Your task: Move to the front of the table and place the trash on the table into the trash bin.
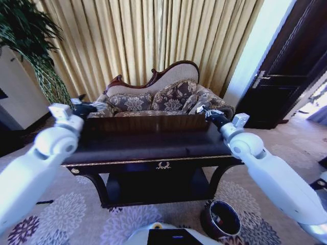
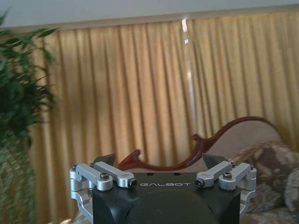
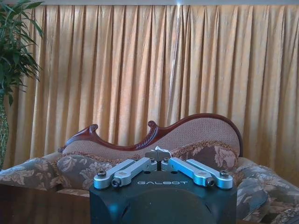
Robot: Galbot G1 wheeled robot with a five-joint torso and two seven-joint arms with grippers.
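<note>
I am parking at the desk [image 1: 153,153], bare of trash, bin [image 1: 220,218] beside; left hand [image 2: 159,175] released, right hand [image 3: 159,158] clenched on a white scrap [image 3: 161,149].

The table [image 1: 148,145] top lies bare between both raised arms; a sofa [image 1: 163,99] stands close behind its far edge; a plant [image 1: 30,46] crowds the far left; the trash bin [image 1: 221,220] sits near right on open carpet.

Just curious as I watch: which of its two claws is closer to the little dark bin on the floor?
Right. The right gripper is over the table's end above the trash bin; the left gripper is at the opposite end.
</note>
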